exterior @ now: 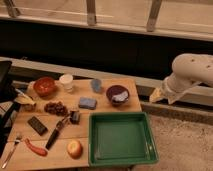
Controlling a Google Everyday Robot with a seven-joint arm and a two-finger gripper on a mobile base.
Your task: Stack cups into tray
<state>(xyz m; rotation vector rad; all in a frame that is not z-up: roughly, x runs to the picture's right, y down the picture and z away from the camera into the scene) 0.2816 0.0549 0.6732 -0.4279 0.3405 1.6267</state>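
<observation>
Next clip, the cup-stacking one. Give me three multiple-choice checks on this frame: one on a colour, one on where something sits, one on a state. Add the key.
1. What colour is the tray?
A. green
B. red
C. white

2. Where is the white cup?
A. inside the tray
B. on the table, next to the red-orange bowl
C. in the gripper

3. What does the tray hold?
A. both cups, stacked
B. one cup
C. nothing

Key:
1 A: its rim and floor are green.
2 B: it stands just right of that bowl, while the gripper hangs beyond the table's right edge, well apart from it.
3 C: the tray's floor is bare; the white cup and the light blue cup both stand on the table behind it.
</observation>
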